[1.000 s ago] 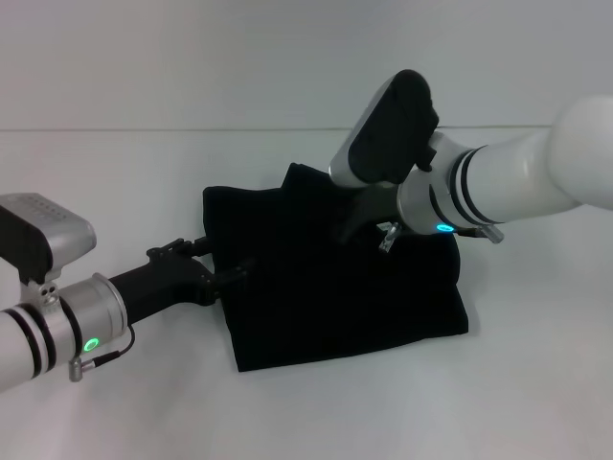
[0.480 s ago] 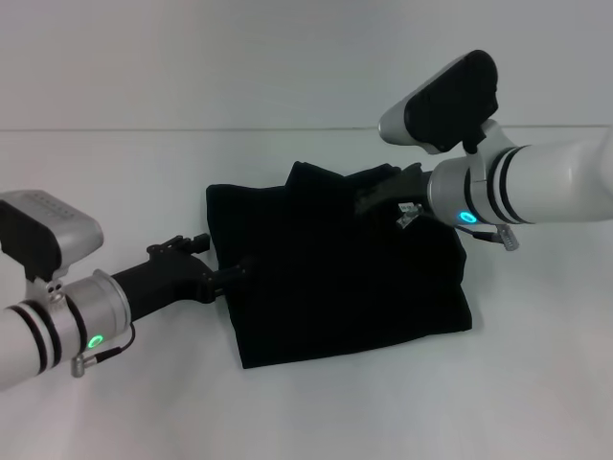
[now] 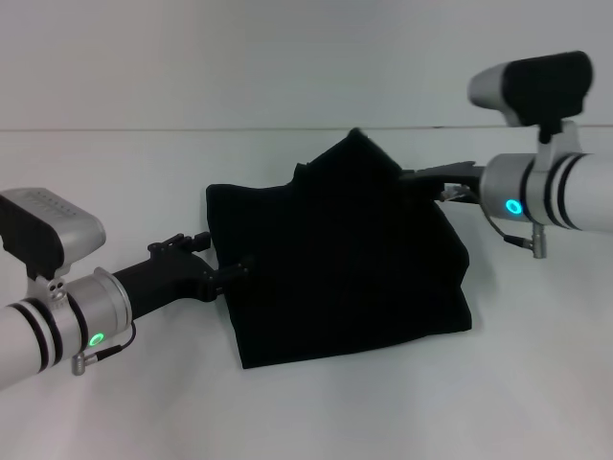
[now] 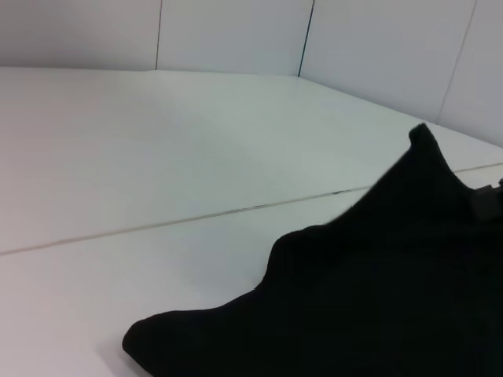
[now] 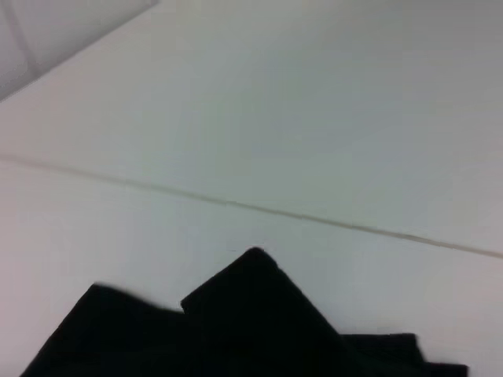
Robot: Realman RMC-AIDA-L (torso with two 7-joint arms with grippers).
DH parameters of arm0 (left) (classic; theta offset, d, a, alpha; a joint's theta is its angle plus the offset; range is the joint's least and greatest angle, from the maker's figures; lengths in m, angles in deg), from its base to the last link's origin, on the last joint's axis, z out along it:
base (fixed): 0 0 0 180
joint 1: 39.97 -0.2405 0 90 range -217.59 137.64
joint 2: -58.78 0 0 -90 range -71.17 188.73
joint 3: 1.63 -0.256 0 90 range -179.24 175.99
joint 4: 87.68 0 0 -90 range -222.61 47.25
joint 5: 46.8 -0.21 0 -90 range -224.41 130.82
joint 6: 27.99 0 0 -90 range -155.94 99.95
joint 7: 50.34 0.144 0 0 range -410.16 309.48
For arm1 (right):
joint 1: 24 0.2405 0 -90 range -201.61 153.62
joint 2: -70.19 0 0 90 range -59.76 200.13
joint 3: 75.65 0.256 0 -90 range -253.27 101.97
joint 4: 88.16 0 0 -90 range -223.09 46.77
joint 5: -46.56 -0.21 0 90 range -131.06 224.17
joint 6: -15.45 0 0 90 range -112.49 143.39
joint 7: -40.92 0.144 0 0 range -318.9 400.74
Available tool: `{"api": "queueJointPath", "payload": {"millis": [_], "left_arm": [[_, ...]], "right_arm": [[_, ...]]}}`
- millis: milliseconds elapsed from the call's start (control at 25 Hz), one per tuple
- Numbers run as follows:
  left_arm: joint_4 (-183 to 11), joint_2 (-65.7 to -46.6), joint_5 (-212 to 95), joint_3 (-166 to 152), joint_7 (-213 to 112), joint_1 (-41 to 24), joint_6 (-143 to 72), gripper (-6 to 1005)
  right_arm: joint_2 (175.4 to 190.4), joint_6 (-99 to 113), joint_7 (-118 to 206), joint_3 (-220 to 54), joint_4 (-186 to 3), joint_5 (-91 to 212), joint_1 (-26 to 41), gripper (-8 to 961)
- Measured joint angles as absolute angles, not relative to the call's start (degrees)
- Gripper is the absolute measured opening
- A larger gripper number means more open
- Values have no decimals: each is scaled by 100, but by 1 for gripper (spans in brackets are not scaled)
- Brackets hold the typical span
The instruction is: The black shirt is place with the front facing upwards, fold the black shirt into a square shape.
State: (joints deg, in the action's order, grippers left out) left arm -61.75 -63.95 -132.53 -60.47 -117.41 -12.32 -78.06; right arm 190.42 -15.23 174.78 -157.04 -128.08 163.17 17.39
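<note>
Right hand (image 3: 421,178) of mine has swung out toward my right and risen, dragging a far corner of the black shirt (image 3: 335,278) into a peak; it seems pinched on cloth. My left hand (image 3: 235,273) presses the shirt's near-left edge on the bench (image 3: 115,163), its grip unclear. That flap looks ready to fold over.

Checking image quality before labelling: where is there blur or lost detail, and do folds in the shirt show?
Head view: the shirt reads as a near-solid black mass, folds barely visible; soft shadow under its near edge. Left wrist view: shirt outline fairly clear, no surface detail. Right wrist view: shirt edges soft, slightly blurred; the table is evenly lit, no glare.
</note>
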Motion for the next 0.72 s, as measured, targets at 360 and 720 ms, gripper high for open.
{"api": "queueJointPath", "payload": {"millis": [360,720], "left_arm": [[-6177,-6400,-13258,-6060,-11722,-1236,-7806,837],[-6185,-6401,-13258,-6078,-11743,-1265,-7809,837]], "right_arm": [[19042,-1081,17475,-15529,-12336,15713,1605,19],[19042,-654,17473,-15531,-12143,15696,1539,56]]}}
